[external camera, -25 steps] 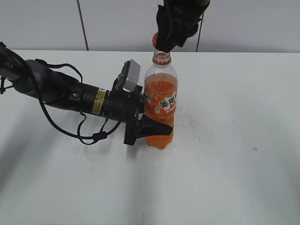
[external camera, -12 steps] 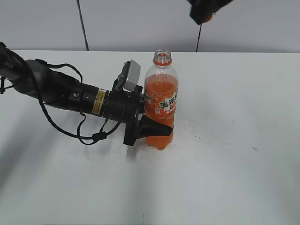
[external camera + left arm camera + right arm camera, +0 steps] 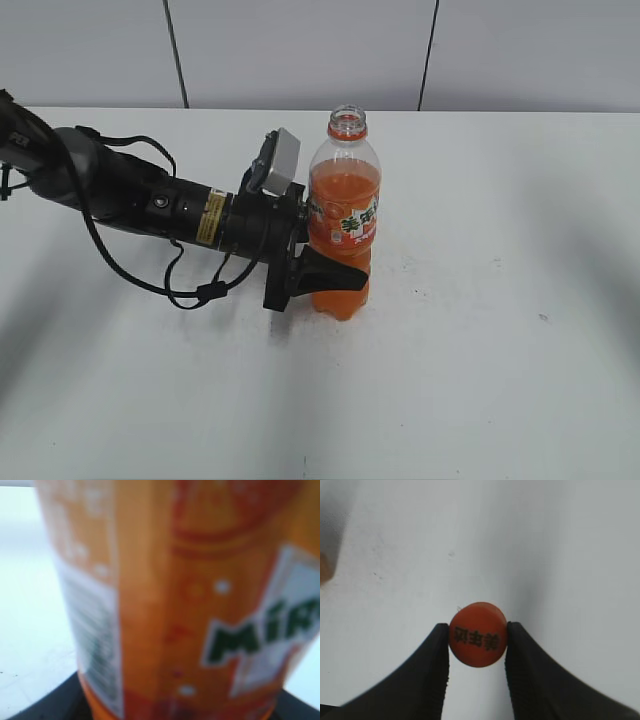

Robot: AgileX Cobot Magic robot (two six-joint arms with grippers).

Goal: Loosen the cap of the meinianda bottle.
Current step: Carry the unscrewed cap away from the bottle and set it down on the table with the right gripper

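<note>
The meinianda bottle stands upright on the white table, its mouth open and only the orange neck ring around it. My left gripper is shut on the bottle's lower body from the left. The orange label fills the left wrist view, blurred. My right gripper is shut on the small round orange cap, with dark print on its top, high above the table. The right arm is out of the exterior view.
The white table spreads around the bottle, with a few small dark specks. A grey wall with vertical seams stands behind the table's far edge. The left arm and its cable lie across the left side of the table.
The right gripper lifted the cap off the bottle's mouth, moved away to the right, and left the exterior view. The bottle and left gripper have not moved.
</note>
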